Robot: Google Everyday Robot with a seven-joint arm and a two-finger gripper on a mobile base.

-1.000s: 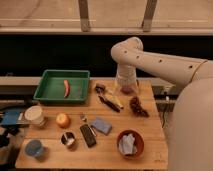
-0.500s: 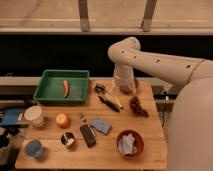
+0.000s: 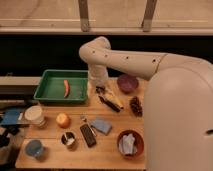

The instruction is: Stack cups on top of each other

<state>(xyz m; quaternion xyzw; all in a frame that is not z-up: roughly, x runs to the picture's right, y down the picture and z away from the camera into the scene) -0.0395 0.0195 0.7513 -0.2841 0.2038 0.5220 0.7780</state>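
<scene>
Wooden bench (image 3: 107, 154) under dark windows, carrying cream-white cup (image 3: 34, 114), light-blue cup (image 3: 35, 148) and metal cup (image 3: 68, 139), each standing separately and unstacked toward its left front; tool (image 3: 101, 90) open and empty beside green tray (image 3: 60, 98), well apart from them, seemingly readied for a first grasp.

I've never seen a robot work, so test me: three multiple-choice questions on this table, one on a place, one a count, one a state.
1. Where do the jaws hang? A) over the purple bowl B) by the green tray's right end C) in the brown bowl
2. How many cups are out? A) three B) one C) five
3. The cups are: A) all stacked B) two stacked C) all apart
Answers: 1 B, open jaws hang just right of the tray. 2 A, cream cup, metal cup, blue cup. 3 C, each stands alone on the table.
</scene>
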